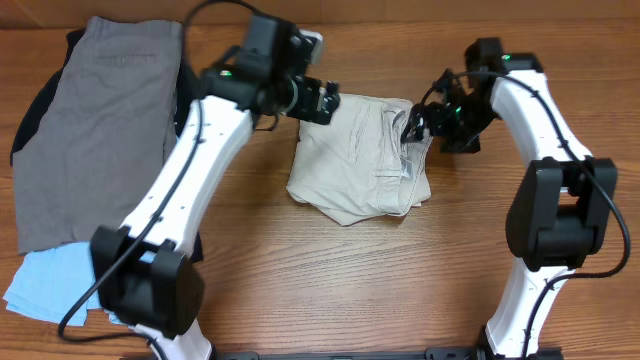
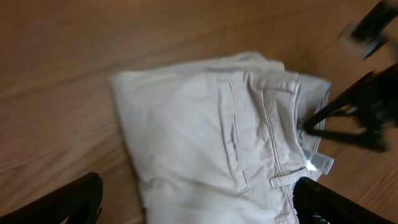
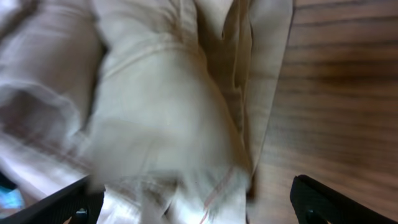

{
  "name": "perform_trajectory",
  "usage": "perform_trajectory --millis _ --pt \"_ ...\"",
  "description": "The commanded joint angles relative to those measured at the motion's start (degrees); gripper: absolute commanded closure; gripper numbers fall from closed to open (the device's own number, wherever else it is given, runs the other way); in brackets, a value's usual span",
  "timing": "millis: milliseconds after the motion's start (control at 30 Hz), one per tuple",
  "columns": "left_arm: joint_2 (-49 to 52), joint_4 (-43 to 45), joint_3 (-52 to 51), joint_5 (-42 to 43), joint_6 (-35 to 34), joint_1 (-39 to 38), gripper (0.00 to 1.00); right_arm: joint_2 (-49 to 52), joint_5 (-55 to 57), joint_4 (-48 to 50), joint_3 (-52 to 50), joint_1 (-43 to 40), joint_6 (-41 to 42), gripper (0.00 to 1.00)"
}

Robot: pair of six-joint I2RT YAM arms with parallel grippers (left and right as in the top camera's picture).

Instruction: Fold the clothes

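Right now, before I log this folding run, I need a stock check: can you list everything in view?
khaki shorts: one, light beige, folded, table centre
label: one, white, at the khaki shorts' waistband
grey shorts: one, grey, spread flat on the left
black garment: one, black, under the grey shorts, only edges showing
light-blue garment: one, light blue, partly under the grey shorts, by the left arm's base
table: one, brown wood
left fingers: two, black, open, above the khaki shorts
right fingers: two, black, open, at the khaki shorts' right edge
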Motion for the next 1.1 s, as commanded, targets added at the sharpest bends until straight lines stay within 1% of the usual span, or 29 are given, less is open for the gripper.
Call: perform_trajectory --millis 0,333,500,533,567,600,633,767,833,900,1067 --pt "-1.66 -0.98 1.20 -1.05 1.99 0.42 0.00 -0.57 5.51 3.74 -3.08 2.03 1.11 0.00" --pt "-1.66 -4.15 1.20 -3.85 3.04 0.68 0.00 -0.35 5.95 15.19 -10.36 6.75 1.07 0.00" --pt "-1.66 -4.90 1.20 -4.02 3.04 0.68 0.00 1.29 6.08 17.70 -11.39 7.19 1.38 0.01" --pt "-1.66 -5.03 1.20 -4.02 3.04 0.68 0.00 1.64 6.08 18.03 -11.39 7.19 1.86 0.04" --pt "-1.66 -5.11 1.20 -4.04 3.04 0.68 0.00 2.32 6.03 18.49 -11.39 7.19 2.36 0.11" --pt "-1.66 -5.25 1.20 -4.04 3.04 0.68 0.00 2.49 6.03 18.73 -11.39 7.19 3.04 0.17" --pt "-1.66 -5.31 1.18 -4.04 3.06 0.68 0.00 3.10 5.99 19.15 -11.39 7.19 3.87 0.26" --pt "-1.66 -5.75 1.18 -4.04 3.06 0.68 0.00 4.39 5.81 20.28 -11.39 7.17 8.87 0.74" --pt "-1.66 -5.99 1.18 -4.04 3.06 0.68 0.00 4.72 5.81 20.74 -11.39 7.17 11.34 0.87" --pt "-1.66 -6.21 1.18 -4.04 3.06 0.68 0.00 4.79 5.84 21.40 -11.39 6.75 14.01 0.96" --pt "-1.64 -7.02 1.14 -4.07 3.04 0.68 0.00 4.79 5.25 23.78 -10.25 2.78 20.68 0.96"
